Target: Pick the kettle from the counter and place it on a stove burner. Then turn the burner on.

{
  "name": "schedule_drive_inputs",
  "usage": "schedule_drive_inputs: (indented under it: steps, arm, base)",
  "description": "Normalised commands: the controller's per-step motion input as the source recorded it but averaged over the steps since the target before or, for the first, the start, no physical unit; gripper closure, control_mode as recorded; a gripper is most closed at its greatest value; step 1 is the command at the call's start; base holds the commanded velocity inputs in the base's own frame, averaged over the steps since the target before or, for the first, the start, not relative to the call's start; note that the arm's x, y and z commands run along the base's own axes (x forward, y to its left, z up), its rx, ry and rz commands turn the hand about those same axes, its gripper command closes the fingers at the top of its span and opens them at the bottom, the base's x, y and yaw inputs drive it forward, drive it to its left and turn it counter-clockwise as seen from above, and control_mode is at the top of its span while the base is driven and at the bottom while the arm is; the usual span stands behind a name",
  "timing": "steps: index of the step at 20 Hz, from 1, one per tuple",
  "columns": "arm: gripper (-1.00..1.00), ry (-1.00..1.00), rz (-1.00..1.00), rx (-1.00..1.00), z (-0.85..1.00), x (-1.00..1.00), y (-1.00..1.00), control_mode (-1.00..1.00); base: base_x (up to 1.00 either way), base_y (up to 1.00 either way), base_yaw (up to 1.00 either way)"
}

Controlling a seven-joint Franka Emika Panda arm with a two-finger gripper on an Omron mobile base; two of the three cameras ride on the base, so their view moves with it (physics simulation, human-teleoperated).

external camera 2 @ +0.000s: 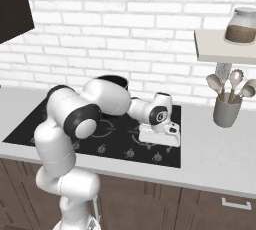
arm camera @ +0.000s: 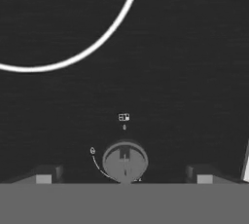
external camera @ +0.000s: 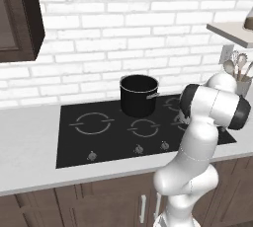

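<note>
Off at my ten o'clock a tall black saucepan (external camera: 139, 94) stands upright before the white brick wall (external camera: 128, 33). At my two o'clock a grey utensil cup (external camera 2: 225, 110) holds spoons and a whisk (external camera 2: 234, 80), and above it a shelf (external camera 2: 223, 47) carries a glass jar (external camera 2: 241, 25) of something brown. A dark upper cabinet (external camera: 19, 16) hangs at eleven o'clock.

We are looking at the stove (external camera: 99, 142) from behind and left of the arm, facing forward and down, and again from behind and right, where the stove (external camera 2: 30, 124) is lying lower left. Both views are sharing its knob row. Close above it, we are facing straight down on one knob (arm camera: 125, 161), the stove (arm camera: 185, 72) behind it.
</note>
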Motion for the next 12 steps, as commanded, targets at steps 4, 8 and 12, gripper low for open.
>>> schedule_drive_inputs:
  steps: [4, 8, 12]
  arm:
    - [-1.0, -0.06, 0.03, 0.04, -0.13, 0.03, -0.02, -1.0]
    - [-1.0, -0.07, 0.01, 0.0, -0.13, -0.17, -0.01, -1.0]
    - [-1.0, -0.09, 0.04, 0.0, -0.08, -0.52, 0.0, -1.0]
  base:
    - [0.0, 0.0, 0.0]
    - [0.0, 0.0, 0.0]
    - [0.0, 0.0, 0.0]
